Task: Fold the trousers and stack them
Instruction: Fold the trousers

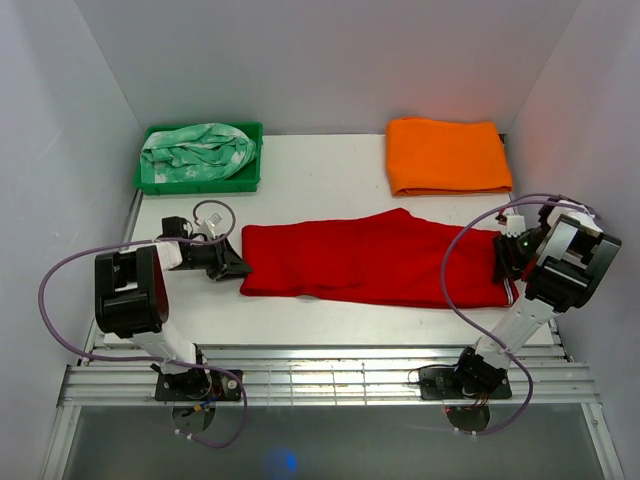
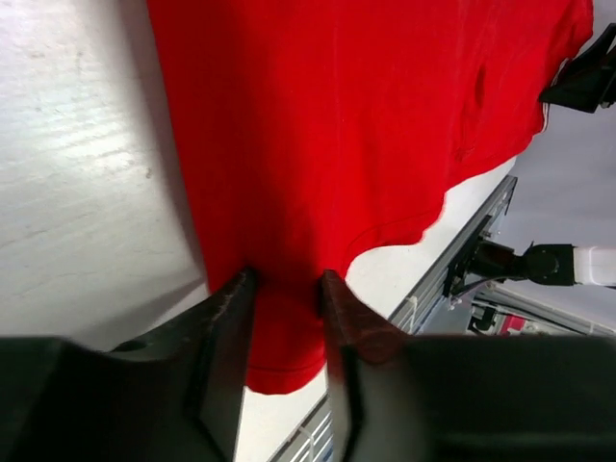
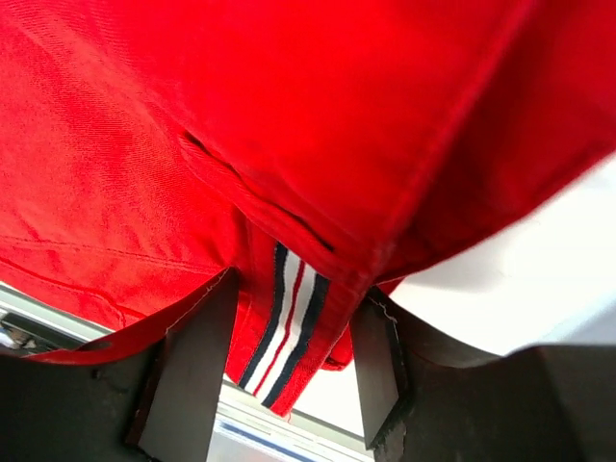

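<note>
tabletop (image 1: 330, 185): white; the trousers are carried across its middle | trousers (image 1: 370, 260): red; laid flat, stretched sideways between both arms | left tool (image 2: 286, 284): the left end of the cloth is pinched between its fingers | right tool (image 3: 294, 289): the fingers are part open around a striped band (image 3: 286, 322) at the right end

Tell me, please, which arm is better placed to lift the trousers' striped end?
Right: the right tool is part open around the striped band at that end of the trousers; the left tool grips the opposite end.
</note>
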Tool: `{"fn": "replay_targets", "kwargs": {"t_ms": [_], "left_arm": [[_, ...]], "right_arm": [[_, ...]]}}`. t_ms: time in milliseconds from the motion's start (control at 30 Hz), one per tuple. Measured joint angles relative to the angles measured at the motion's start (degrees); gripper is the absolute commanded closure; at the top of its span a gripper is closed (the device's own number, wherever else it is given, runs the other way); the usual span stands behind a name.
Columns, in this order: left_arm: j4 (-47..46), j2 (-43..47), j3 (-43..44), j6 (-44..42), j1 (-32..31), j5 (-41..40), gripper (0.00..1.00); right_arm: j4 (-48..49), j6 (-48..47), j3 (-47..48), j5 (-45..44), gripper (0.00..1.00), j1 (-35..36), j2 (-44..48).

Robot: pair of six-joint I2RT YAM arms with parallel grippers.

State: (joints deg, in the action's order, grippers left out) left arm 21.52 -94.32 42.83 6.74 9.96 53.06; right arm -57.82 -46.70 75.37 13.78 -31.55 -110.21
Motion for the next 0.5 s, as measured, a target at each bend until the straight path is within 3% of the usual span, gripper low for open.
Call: {"fn": "replay_targets", "kwargs": {"t_ms": [133,167,267,367,400,500], "left_arm": [[-1.60,-0.33,-0.02,0.98,0.79,-1.64,0.78],[-1.73,-0.24,-0.02,0.83,1.29,-2.12,0.90],[-0.94,1.36,-0.04,-0.11,3.30,-4.04,0.95],[1.09,3.74,0.37,-1.84,5.11,-5.77,0.84],[2.03,4.09,0.76,-2.58,5.42,-6.23,0.72],[5.33,4.17,3.23,-5.64,5.60,-8.04,0.54]], "right_arm": [[0.76,2.10,-1.01,-0.02,0.46,4.85,0.76],[0.90,2.78,-1.05,0.09,0.46,6.23,0.83],[1.22,4.59,-0.76,0.72,0.39,9.38,0.90],[0.87,6.03,2.14,1.25,0.35,10.84,0.90],[0.76,6.40,4.24,1.44,0.35,10.91,0.98],[0.66,8.81,13.16,3.54,0.37,10.84,1.62]]}}
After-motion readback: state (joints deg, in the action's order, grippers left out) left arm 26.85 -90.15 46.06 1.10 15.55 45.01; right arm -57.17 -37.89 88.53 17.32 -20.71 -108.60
